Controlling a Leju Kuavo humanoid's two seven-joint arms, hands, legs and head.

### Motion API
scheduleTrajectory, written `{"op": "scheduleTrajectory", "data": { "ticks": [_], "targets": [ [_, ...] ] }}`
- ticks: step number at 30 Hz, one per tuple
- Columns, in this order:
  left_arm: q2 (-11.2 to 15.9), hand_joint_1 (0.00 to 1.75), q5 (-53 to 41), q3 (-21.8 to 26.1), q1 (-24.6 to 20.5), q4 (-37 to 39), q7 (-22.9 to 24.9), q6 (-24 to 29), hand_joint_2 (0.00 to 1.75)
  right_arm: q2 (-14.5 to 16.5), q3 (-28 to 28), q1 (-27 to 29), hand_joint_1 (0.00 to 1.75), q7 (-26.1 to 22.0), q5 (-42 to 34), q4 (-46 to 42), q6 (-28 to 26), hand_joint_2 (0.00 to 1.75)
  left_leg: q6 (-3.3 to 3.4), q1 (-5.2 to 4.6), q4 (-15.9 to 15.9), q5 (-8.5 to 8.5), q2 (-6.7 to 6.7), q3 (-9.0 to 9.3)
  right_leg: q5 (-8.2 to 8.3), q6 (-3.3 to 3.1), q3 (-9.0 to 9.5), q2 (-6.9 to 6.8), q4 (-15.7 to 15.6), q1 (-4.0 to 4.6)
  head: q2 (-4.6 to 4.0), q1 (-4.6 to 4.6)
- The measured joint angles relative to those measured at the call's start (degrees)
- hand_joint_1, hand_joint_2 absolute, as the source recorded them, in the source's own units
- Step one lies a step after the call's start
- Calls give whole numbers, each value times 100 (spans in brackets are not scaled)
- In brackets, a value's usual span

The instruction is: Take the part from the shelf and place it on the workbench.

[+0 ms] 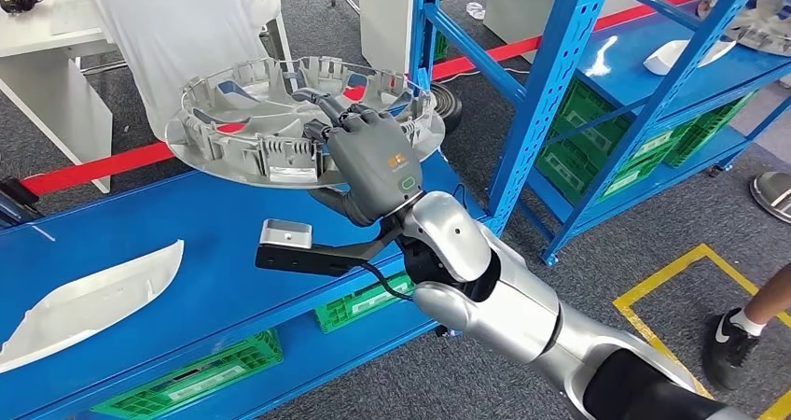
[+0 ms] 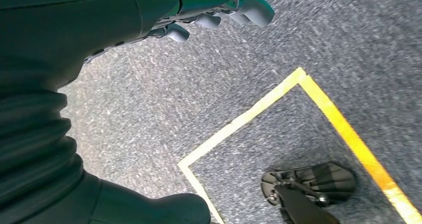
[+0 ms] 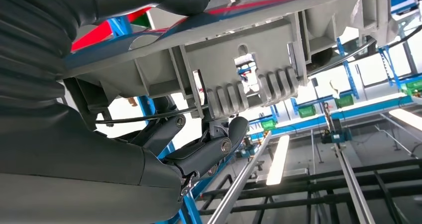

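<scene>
Right hand (image 1: 373,159) grips wheel cover (image 1: 280,121) rim, lifted above blue shelf (image 1: 215,280); left hand (image 2: 219,7) empty, fingers loosely curled. Workbench placement remains.

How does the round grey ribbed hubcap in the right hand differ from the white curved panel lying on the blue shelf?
The round grey ribbed hubcap is a disc with clips around its rim; the white curved panel is a long, smooth, tapering shell. The hubcap is gripped at its near edge by the right hand and tilted above the blue shelf; the panel rests flat on it, untouched. Both look like moulded car parts.
</scene>
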Motion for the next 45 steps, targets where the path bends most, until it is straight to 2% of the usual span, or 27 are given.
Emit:
{"op": "scheduleTrajectory", "data": {
  "ticks": [1,2,4,6,9,10,12,14,15,16,17,19,21,22,25,27,29,30,31,32,34,36,38,40,42,44,45],
  "targets": [
    [-2,0,-20,1,0,0,36,0,175,0,4,5,175,0,1,13,1,175,-3,0,23,1,0,-21,46,-3,4,-2,41,-1,0,1],
    [-7,0,-37,1,0,0,72,0,175,0,11,9,175,1,1,26,2,175,-8,1,49,2,-2,-41,192,-13,128,-4,-155,-2,0,1],
    [-19,0,-56,1,-1,0,117,0,175,1,23,10,175,2,2,42,3,175,-37,-3,98,8,-11,-81,489,-57,543,-3,-888,4,0,0],
    [-27,0,-67,1,-1,0,142,-2,175,3,28,12,175,2,4,48,-2,175,-100,-9,122,37,-23,-117,607,-124,774,4,-1347,33,0,-2],
    [-29,0,-83,1,6,0,157,-4,175,5,34,11,175,2,11,58,-7,175,-226,-3,112,97,-34,-155,676,-235,736,-2,-1432,42,0,-3],
    [-28,0,-87,1,9,0,159,-4,175,7,35,10,175,3,14,61,-7,175,-271,3,149,44,-26,-185,718,-276,715,-12,-1451,30,0,-6],
    [-23,0,-92,1,11,0,160,3,175,11,36,8,175,2,17,65,-8,175,-362,34,516,-309,3,-328,808,-343,652,-38,-1485,6,0,-18],
    [-25,0,-95,2,10,0,156,22,175,17,40,8,175,-8,7,80,-13,175,-445,74,1209,-772,27,-537,887,-360,554,-50,-1483,5,0,-28],
    [-25,0,-96,2,9,1,151,37,175,22,45,8,175,-14,-2,94,-15,175,-474,92,1492,-898,34,-597,925,-355,501,-56,-1477,4,0,-27],
    [-26,0,-95,3,10,1,144,50,175,31,51,8,175,-17,-11,115,-17,175,-495,109,1597,-901,41,-564,966,-344,442,-61,-1469,2,0,-27],
    [-26,0,-95,4,10,0,136,63,175,40,58,9,175,-18,-18,136,-18,175,-510,124,1505,-808,49,-435,1005,-330,385,-66,-1459,-2,0,-27],
    [-25,0,-93,8,3,-2,122,76,175,68,71,10,175,-16,-22,171,-18,175,-524,151,809,-560,65,73,1077,-282,284,-70,-1436,-10,0,-28],
    [-27,0,-92,12,-7,-2,116,82,175,94,78,7,175,-16,-23,190,-19,175,-478,134,178,-485,51,474,1151,-209,228,-73,-1426,-8,0,-20],
    [-28,0,-91,15,-10,-1,115,84,175,104,81,5,175,-18,-23,196,-20,175,-438,119,39,-494,40,543,1195,-171,212,-75,-1432,-5,0,-17],
    [-29,0,-84,30,-2,1,116,91,175,113,88,3,175,-27,-24,211,-23,175,-272,103,-5,-377,42,461,1234,-66,164,-72,-1430,-21,0,-15],
    [-29,0,-79,35,-2,-1,115,96,175,113,88,2,175,-34,-25,227,-26,175,-167,115,-27,-256,61,351,876,-25,31,-62,-1110,-30,0,-10],
    [-31,0,-63,38,-2,-3,110,101,175,113,89,4,175,-43,-28,242,-27,175,-117,97,-17,-139,66,198,337,-12,-173,-54,-407,-25,0,-6],
    [-32,0,-50,41,1,-3,107,102,175,113,91,6,175,-53,-30,252,-25,175,-107,84,-9,-78,66,111,181,-13,-237,-52,-71,-20,0,-5],
    [-33,0,-37,44,4,-2,103,104,175,114,95,6,175,-69,-33,265,-23,175,-101,71,3,-18,66,21,149,-22,-232,-50,129,-15,0,-5],
    [-32,0,-23,46,5,-2,101,104,175,119,101,4,175,-89,-38,279,-20,175,-100,59,20,39,66,-69,230,-42,-134,-50,146,-7,0,-5],
    [-33,0,-8,50,5,-2,101,96,175,145,118,-25,175,-134,-63,308,-11,175,-110,43,62,137,63,-221,498,-120,361,-46,-409,32,0,-3],
    [-39,0,1,54,6,-2,96,75,175,196,133,-81,175,-186,-107,328,-6,175,-149,27,91,228,64,-322,522,-193,896,-46,-1180,83,0,-3],
    [-41,0,-5,60,8,-2,78,60,175,236,143,-135,175,-231,-144,341,-8,175,-214,36,76,326,69,-352,471,-216,1071,-46,-1517,121,0,1],
    [-34,0,-40,64,14,-1,63,55,175,245,152,-164,175,-247,-166,359,-19,175,-285,46,49,381,62,-379,587,-254,1010,-59,-1563,110,0,10],
    [-28,0,-97,66,19,0,81,47,175,246,156,-169,175,-232,-166,372,-65,175,-351,52,263,80,59,-486,741,-315,900,-84,-1615,63,0,-3],
    [-25,0,-138,66,12,-1,107,39,175,248,160,-155,175,-206,-146,374,-118,175,-416,91,881,-499,64,-642,887,-340,742,-93,-1626,40,0,-19],
    [-23,0,-147,66,8,-2,115,38,175,248,163,-142,175,-193,-134,375,-131,175,-449,113,1235,-681,66,-698,957,-334,655,-97,-1623,35,0,-21]
  ]
}}
